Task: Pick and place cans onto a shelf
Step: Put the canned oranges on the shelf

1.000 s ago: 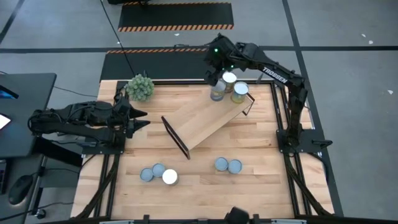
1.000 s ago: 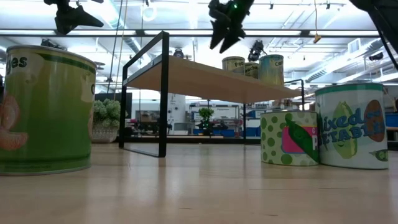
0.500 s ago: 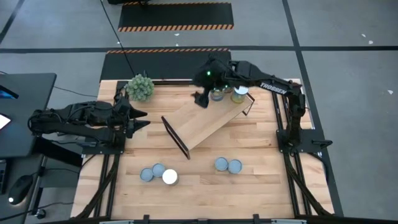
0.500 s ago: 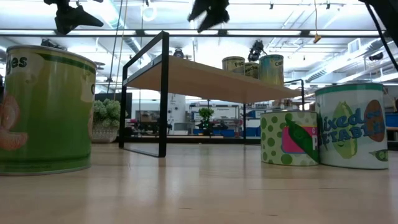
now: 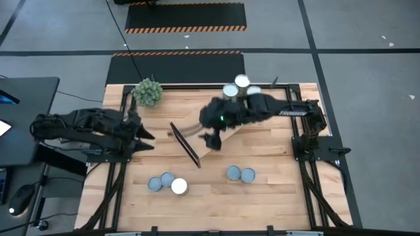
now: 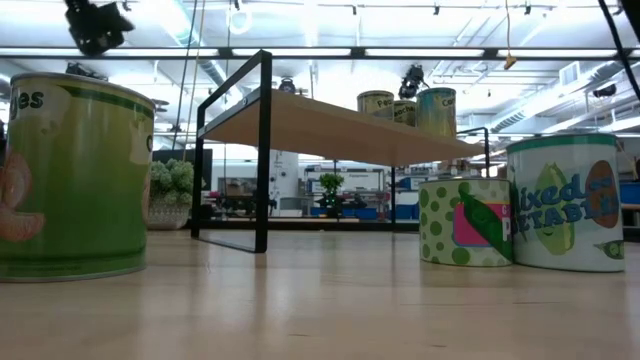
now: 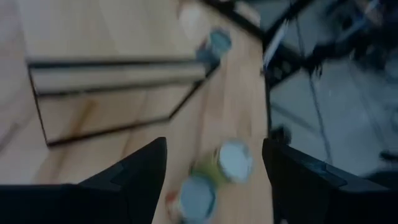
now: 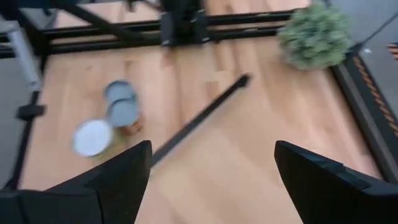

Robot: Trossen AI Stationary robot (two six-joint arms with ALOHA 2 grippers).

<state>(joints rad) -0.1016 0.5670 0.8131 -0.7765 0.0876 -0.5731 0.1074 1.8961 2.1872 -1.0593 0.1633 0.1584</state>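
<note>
Three cans (image 5: pixel 240 86) on the shelf (image 5: pixel 216 131), at its end near the surface's (image 5: pixel 275 196) far edge. Five left on the surface toward the near edge: a trio (image 5: pixel 167 184) and a pair (image 5: pixel 241 174). Right pincer (image 5: pixel 215 139) spread apart and empty above the shelf's middle; left pincer (image 5: pixel 146 134) also apart, empty, moving by the left edge. Legible in the low view: "ixed" on a green-and-blue can (image 6: pixel 565 204); "es" on a can pictured with oranges (image 6: pixel 75 176).
</note>
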